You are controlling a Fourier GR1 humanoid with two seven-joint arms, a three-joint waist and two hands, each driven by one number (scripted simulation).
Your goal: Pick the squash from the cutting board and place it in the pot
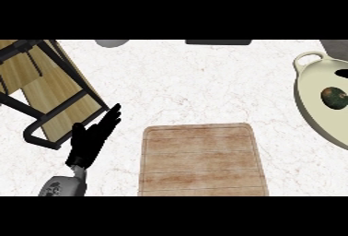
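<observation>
A dark green squash [333, 97] with a reddish patch lies inside the cream pot [309, 106] at the right edge of the head view. The wooden cutting board [202, 160] sits at lower centre with nothing on it. My left hand [93, 138] rests open at the lower left, fingers straight and pointing up to the right, a short way left of the board. My right hand does not show in the view.
A wooden rack with a black frame [48, 92] slants across the upper left. A grey round object [112, 43] and a dark flat object [217, 42] sit at the counter's far edge. White marble counter [197, 87] lies between board and pot.
</observation>
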